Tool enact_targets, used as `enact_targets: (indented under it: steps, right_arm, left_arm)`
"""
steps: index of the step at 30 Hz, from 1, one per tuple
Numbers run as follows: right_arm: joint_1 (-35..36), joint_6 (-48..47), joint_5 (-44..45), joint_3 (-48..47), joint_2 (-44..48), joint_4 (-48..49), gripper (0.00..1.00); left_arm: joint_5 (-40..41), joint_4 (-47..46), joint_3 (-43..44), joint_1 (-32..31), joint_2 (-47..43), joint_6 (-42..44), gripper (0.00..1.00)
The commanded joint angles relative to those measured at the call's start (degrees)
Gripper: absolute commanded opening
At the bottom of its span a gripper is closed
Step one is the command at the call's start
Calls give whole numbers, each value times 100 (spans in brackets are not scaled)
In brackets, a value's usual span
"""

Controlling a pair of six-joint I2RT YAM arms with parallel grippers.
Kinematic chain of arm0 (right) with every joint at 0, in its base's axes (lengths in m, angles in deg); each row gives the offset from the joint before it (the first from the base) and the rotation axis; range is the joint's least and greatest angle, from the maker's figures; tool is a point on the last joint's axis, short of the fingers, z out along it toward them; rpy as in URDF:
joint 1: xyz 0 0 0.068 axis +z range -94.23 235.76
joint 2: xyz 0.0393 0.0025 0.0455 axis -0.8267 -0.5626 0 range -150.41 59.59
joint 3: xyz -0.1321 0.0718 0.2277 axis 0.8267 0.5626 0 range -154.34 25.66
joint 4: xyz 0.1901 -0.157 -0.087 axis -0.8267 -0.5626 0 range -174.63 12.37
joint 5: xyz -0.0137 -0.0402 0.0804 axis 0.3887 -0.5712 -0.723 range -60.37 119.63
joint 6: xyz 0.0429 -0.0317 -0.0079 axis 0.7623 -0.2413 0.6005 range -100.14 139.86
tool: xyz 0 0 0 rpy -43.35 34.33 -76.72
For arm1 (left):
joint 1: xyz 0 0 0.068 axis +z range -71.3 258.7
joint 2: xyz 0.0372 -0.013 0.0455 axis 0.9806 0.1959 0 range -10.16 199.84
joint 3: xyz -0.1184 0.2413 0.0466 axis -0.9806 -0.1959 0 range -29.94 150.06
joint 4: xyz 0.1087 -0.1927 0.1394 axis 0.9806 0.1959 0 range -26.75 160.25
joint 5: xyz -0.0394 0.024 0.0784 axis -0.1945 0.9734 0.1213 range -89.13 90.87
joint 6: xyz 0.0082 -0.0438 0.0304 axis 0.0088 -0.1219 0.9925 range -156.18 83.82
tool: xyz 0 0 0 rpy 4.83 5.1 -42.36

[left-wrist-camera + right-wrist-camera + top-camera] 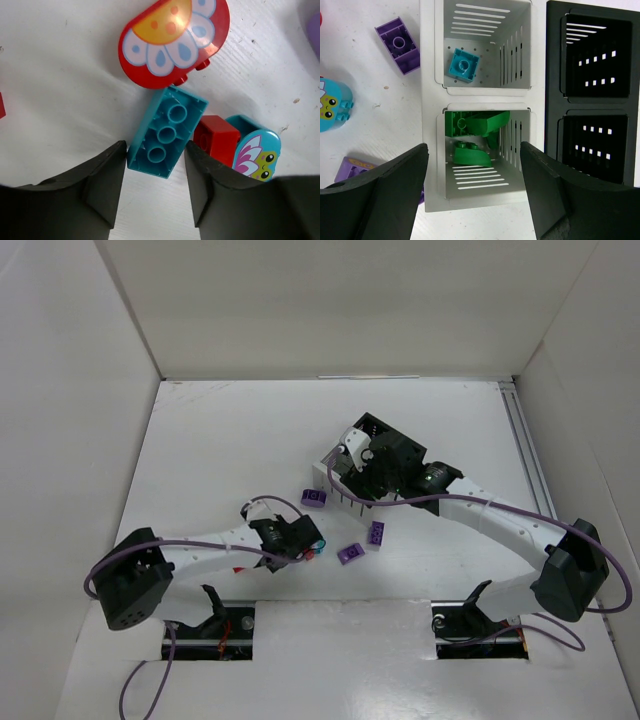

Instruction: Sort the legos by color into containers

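Observation:
My left gripper is open, low over the table. An upturned teal brick lies with its near end between the fingers. A red rounded piece with a flower print, a small red brick and a teal rounded printed piece lie around it. My right gripper is open and empty above the white bin holding green bricks. The other white bin holds one teal brick. Two black bins look empty.
Three purple bricks lie on the table between the arms. My right arm hides most of the bin block in the top view. White walls enclose the table on three sides.

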Motion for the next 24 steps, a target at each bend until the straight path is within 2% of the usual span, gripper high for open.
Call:
enact_targets:
  steps: [1,5,10,16,17,18,20,21,22,24]
  right_arm:
    - [-39,34,63,-15,73,125,79]
    - [-39,34,63,38,187,64,79]
    - [-39,34,116,38,380,2,79]
    - [-276,34,116,222,810,-121,79]
    - [-277,34,116,223,881,-174,79]
    - [-372,34,116,275,960,-174,79]
    - [-513,-18,116,328,1162,-245,79]
    - [-514,-19,177,328,1233,-314,79]
    - [-601,-19,230,328,1373,-393,79]
    - [-681,-19,230,381,1514,-481,80]
  left_arm:
    - [20,279,90,38,310,144,43]
    - [72,700,432,-154,311,-4,33]
    - [423,1596,1099,-261,-127,-163,24]
    - [1047,1800,1829,-261,-673,257,23]
    - [1309,1661,2092,-261,-726,476,23]
    - [1399,1251,2216,-209,-796,1044,25]
    - [1322,504,2497,107,-797,2020,25]
    - [1034,-310,2568,239,-797,2495,25]
    - [839,-683,2630,449,-797,3335,25]
    - [357,-1264,2840,609,-657,3921,26]
